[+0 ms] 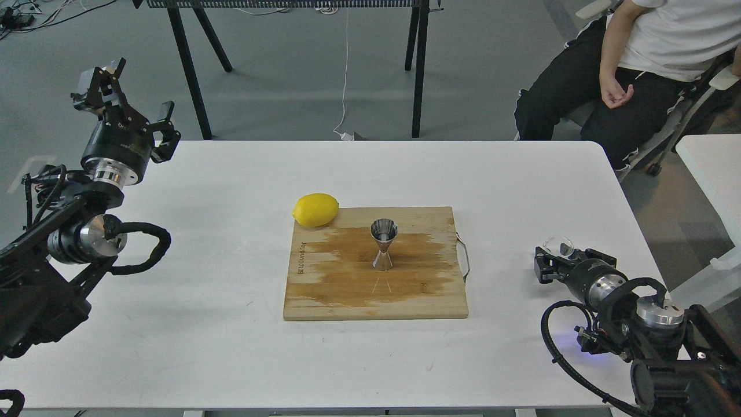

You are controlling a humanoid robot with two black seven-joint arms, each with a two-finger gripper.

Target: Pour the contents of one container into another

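Head view: my right gripper (pixel 549 259) sits low at the white table's (pixel 231 347) right edge beside the small clear round glass cup (pixel 559 245), whether its jaws clamp it I cannot tell; my left gripper (pixel 136 110) is raised far left, jaws apart, empty. Shiny steel hourglass jigger (pixel 383 244) stands upright mid wooden cutting board (pixel 324 301), yellow lemon (pixel 315 209) at its back-left corner. Step looks like grasp/lift; next I'd carry the cup above the jigger's mouth, then tilt slowly.

Head view, high — facing down, table (pixel 231 324) near
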